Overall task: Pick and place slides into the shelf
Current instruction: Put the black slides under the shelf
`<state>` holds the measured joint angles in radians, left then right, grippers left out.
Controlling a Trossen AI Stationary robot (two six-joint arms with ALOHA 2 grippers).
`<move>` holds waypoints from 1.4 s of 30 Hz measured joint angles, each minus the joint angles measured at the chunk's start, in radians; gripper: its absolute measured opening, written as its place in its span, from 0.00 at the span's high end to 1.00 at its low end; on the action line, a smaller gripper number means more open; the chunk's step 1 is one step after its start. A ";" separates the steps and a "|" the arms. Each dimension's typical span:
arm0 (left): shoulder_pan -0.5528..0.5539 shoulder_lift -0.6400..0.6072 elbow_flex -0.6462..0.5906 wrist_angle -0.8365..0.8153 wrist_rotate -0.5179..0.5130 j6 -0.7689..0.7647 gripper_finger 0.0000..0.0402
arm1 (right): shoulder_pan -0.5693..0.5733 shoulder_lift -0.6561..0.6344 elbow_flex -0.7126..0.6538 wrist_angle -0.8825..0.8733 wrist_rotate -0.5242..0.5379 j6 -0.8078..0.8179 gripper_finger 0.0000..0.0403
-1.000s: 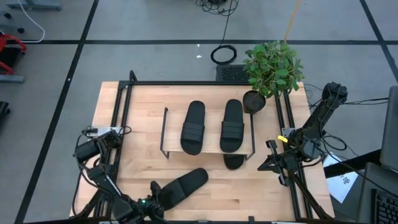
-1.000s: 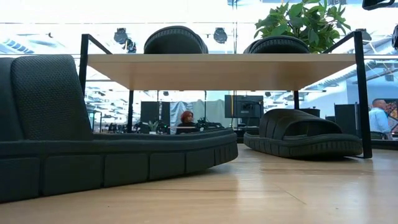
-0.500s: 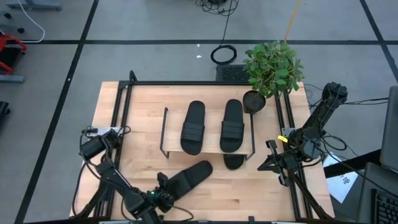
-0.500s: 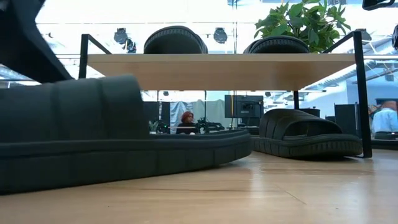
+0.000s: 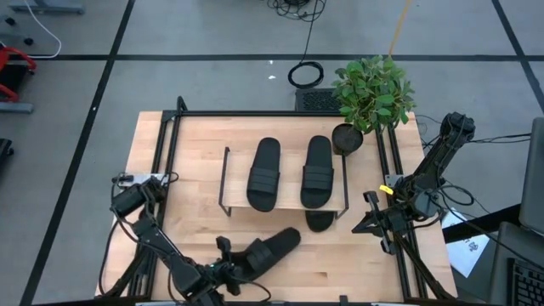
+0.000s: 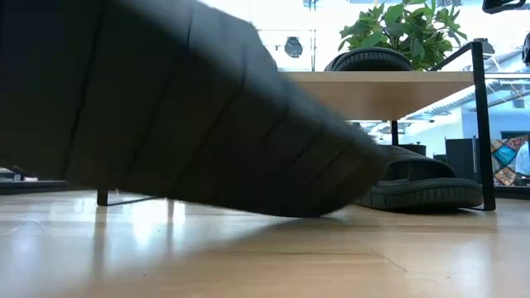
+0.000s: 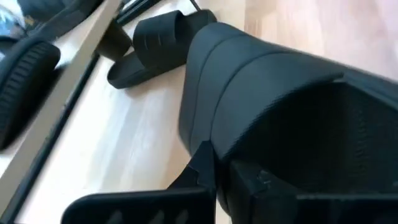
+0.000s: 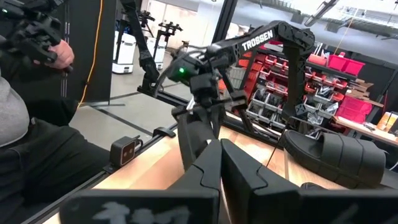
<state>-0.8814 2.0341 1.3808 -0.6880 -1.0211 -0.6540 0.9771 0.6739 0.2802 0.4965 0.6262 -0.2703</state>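
Note:
Two black slides (image 5: pixel 263 174) (image 5: pixel 317 172) lie on the top board of the shelf (image 5: pixel 228 183). Another slide (image 5: pixel 319 222) rests sole-down on the table under the shelf and also shows in the low view (image 6: pixel 422 186). A further slide (image 5: pixel 270 249) is off the table in front of the shelf, with my left gripper (image 5: pixel 224 270) shut on it. It fills the upper left of the low view (image 6: pixel 166 108). My right gripper (image 8: pixel 221 171) waits shut at the table's right edge. My left gripper holds the slide by its end toward the table's near left corner (image 7: pixel 208 134), beside the wide strap (image 7: pixel 273 81). The fingers (image 7: pixel 202 168) come slanting down from the near left, along the slide. The slide is lifted clear and tilted, its far end (image 6: pixel 331 190) lower.
A potted plant (image 5: pixel 372 93) stands at the table's far right corner beside the shelf. Black frame rails (image 5: pixel 161 170) run along the table's left and right sides. A person (image 8: pixel 25 124) sits beyond the table in the right wrist view.
My left gripper has moved toward the table's right edge and up. The slide has gone with it, shifting right and toward the shelf. It lay flat on the table before. Now it is raised clear and tilted.

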 joint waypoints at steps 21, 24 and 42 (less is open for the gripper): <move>0.094 0.053 0.115 -0.171 -0.019 -0.111 1.00 | 0.000 0.000 0.000 0.008 0.000 -0.005 1.00; 0.086 0.075 0.116 -0.267 -0.020 -0.203 1.00 | 0.000 0.000 0.000 0.008 0.000 -0.004 1.00; 0.209 0.107 0.169 -0.669 0.049 -0.655 1.00 | 0.000 0.000 0.000 0.008 0.000 -0.003 1.00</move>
<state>-0.6727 2.1415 1.5497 -1.3571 -0.9725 -1.3095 0.9768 0.6743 0.2802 0.5042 0.6262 -0.2737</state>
